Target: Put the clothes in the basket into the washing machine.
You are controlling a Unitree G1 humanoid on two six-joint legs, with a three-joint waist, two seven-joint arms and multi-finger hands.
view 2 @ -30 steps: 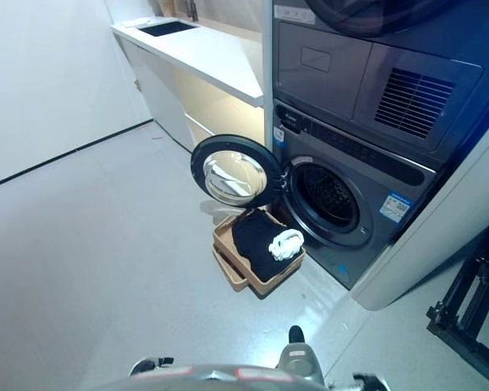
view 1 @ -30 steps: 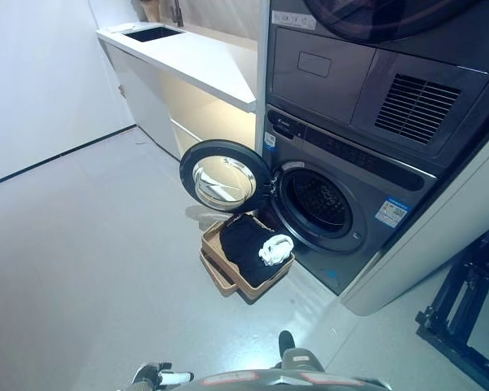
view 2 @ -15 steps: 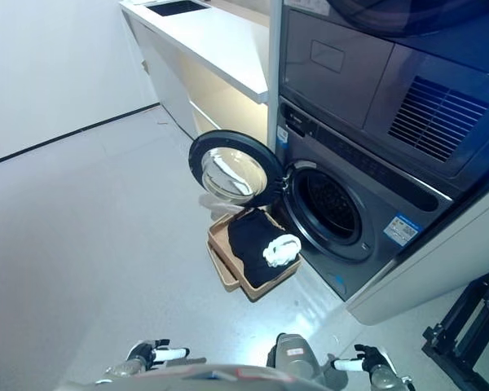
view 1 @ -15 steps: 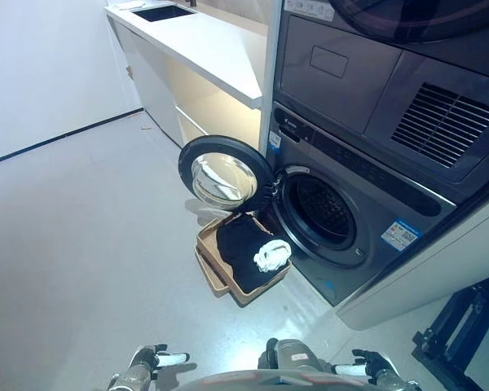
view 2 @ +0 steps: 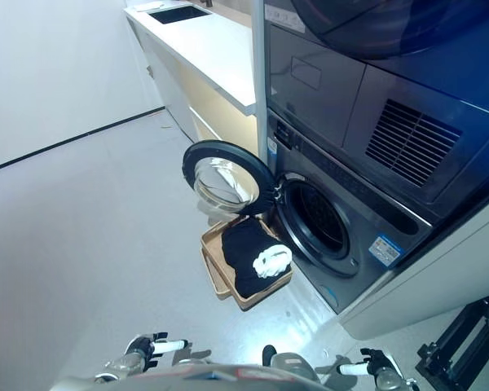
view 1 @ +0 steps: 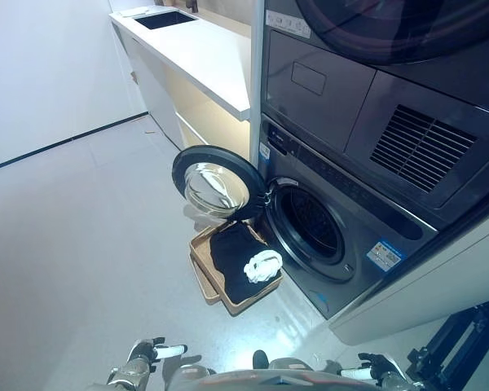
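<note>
A tan basket (view 1: 202, 270) stands on the floor in front of the washing machine (view 1: 342, 236). It holds a black garment (view 1: 228, 252) and a white garment (view 1: 262, 265) on top, at the side nearest the drum. The machine's round door (view 1: 213, 181) stands open to the left and the drum opening (view 1: 310, 234) is dark. My left hand (view 1: 143, 356) shows at the bottom left edge and my right hand (view 1: 378, 366) at the bottom right edge. Both are far from the basket, hold nothing, and have their fingers relaxed.
A dryer (view 1: 375, 98) is stacked above the washing machine. A white counter (view 1: 191, 49) with a sink (view 1: 165, 18) runs along the wall to the left of the machines. A dark metal frame (view 1: 460, 350) stands at the bottom right. Grey floor (view 1: 73, 236) spreads left of the basket.
The whole view has shifted as the camera moved: the machine and basket sit a little further left. My hands are still in view at the bottom edge. The basket and clothes have not moved.
</note>
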